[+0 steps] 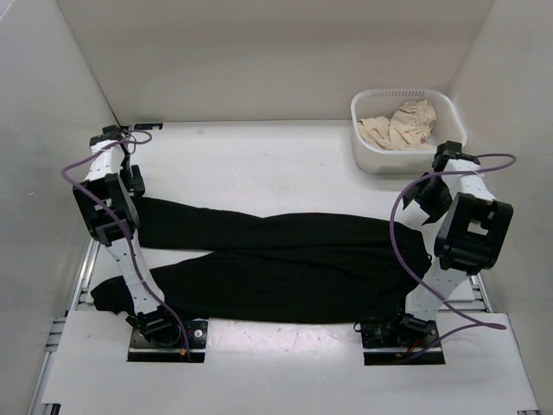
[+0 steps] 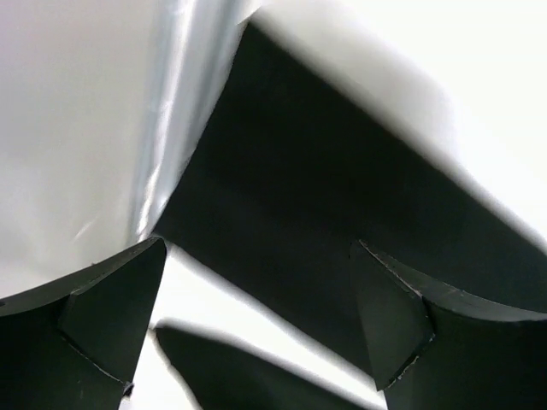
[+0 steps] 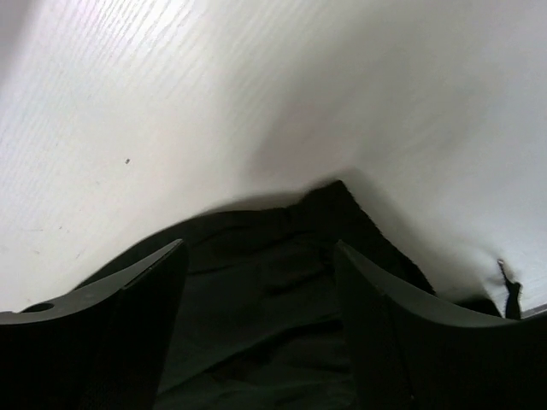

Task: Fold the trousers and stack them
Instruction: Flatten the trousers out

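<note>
The black trousers (image 1: 276, 259) lie flat across the table, waist at the right, two legs running left and splitting apart. My left gripper (image 1: 131, 180) hovers open above the far leg's end; in the left wrist view the leg (image 2: 342, 213) lies between and beyond the spread fingers (image 2: 111, 307), with a strip of table and the other leg (image 2: 248, 380) below. My right gripper (image 1: 429, 197) is open above the waist's far corner; the right wrist view shows the waistband (image 3: 282, 282) between its fingers (image 3: 393, 325).
A white basket (image 1: 367, 151) with beige cloth (image 1: 399, 125) stands at the back right. White walls enclose the table on three sides. A metal rail (image 1: 82, 268) runs along the left edge.
</note>
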